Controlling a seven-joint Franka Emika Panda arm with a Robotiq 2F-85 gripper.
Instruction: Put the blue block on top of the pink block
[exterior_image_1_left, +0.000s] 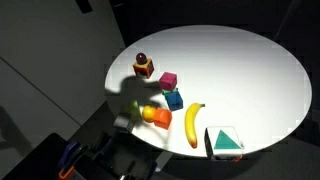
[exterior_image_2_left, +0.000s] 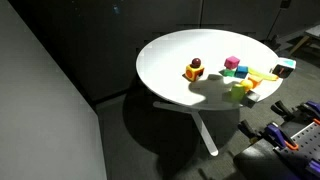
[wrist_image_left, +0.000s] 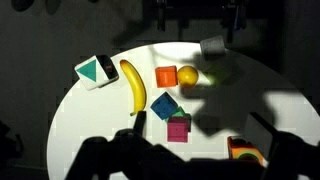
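Observation:
The blue block (wrist_image_left: 165, 107) lies on the white round table (wrist_image_left: 90, 130), close beside the pink block (wrist_image_left: 178, 129), with a small green block under the pink one. Both cubes show in both exterior views: blue (exterior_image_1_left: 174, 99) and pink (exterior_image_1_left: 168, 80), and pink (exterior_image_2_left: 232, 63) with blue (exterior_image_2_left: 241, 73) beside it. My gripper (wrist_image_left: 198, 125) hangs high above the table, its two dark fingers wide apart and empty. In the wrist view the pink block shows between the fingers, far below. The gripper itself is not distinguishable in the exterior views.
A banana (wrist_image_left: 133, 85), an orange block (wrist_image_left: 166, 76), a yellow ball (wrist_image_left: 187, 75) and a green object (wrist_image_left: 215, 72) lie beyond the cubes. A teal-and-white triangle piece (wrist_image_left: 97, 71) sits near the rim. A red-and-yellow toy (wrist_image_left: 246, 152) stands near the pink block.

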